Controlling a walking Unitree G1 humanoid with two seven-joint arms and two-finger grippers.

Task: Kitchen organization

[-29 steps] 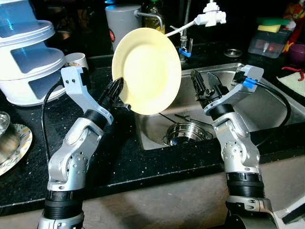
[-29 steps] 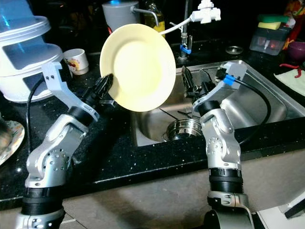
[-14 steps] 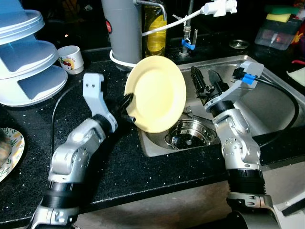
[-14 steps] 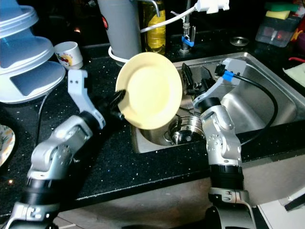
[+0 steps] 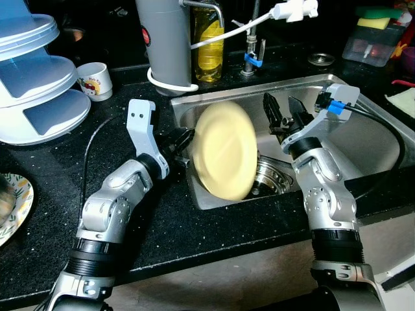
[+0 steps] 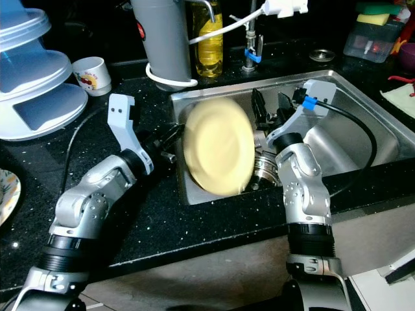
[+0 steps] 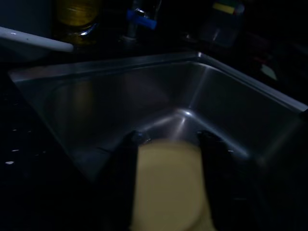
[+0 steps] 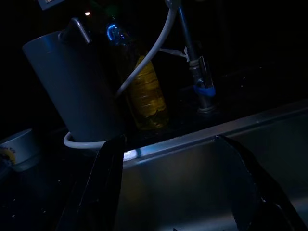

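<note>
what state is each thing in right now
plate: tilted on edge over the sink, just let go by the left tool
left tool: open by the plate rim
right tool: open, empty, above the sink
sink: a steel bowl inside, under the plate
bottle: upright, holds yellow liquid
cup: upright on the counter

Counter: you face a black speckled worktop running left to right, glossy, with a pale front edge below.
Basin: a steel sink is set into it, right of centre.
Far side: you see a tap behind the sink, before a dark wall.
Light: bright near you, dim farther back.
</note>
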